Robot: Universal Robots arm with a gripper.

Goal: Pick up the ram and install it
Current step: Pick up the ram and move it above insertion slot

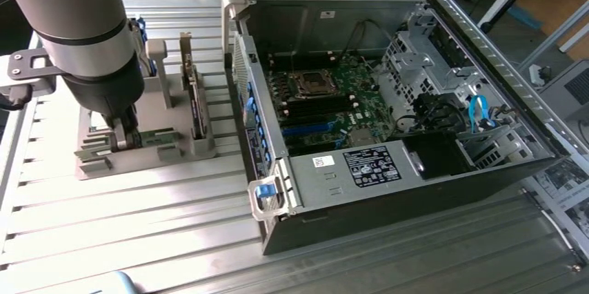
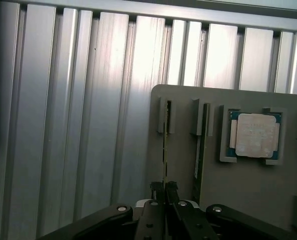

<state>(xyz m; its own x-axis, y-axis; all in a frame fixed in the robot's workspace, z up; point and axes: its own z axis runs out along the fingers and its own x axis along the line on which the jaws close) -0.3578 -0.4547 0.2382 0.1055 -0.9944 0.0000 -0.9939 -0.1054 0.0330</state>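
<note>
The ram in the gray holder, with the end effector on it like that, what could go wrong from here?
1. The end effector appears to pinch the ram by its thin edge, so the ram might tilt or slip when lifted.
2. One end of the ram sits between guide posts, where a skewed pull could bind.
3. A second board stands close beside the ram in the holder, and a finger might catch it.
</note>
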